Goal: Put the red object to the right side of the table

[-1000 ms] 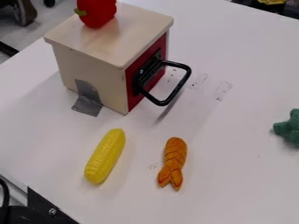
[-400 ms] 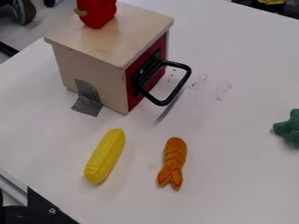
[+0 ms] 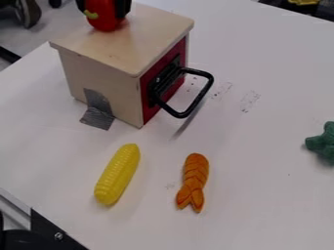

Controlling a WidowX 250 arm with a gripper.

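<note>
Red pepper (image 3: pixel 104 22) is up on the wooden box (image 3: pixel 98 51), sitting between the jaws (image 3: pixel 103 10), yeah?

Yep, same here. They're parted, one on each side of it. The top edge cuts them off though, so honestly I can't tell if they're actually squeezing it.

Fair enough. What's around them?

Box is right below the jaws, with a black handle (image 3: pixel 199 101) on its red front and some grey tape (image 3: pixel 98 117) low on the side. Yellow corn (image 3: pixel 118 173) is on the bench (image 3: pixel 261 195), well apart from the jaws and nearer the camera. Orange shrimp-looking thing (image 3: pixel 195 178) is out that way too, further right. Green thing (image 3: pixel 322 143) is way off to the jaws' right in this view.
</note>
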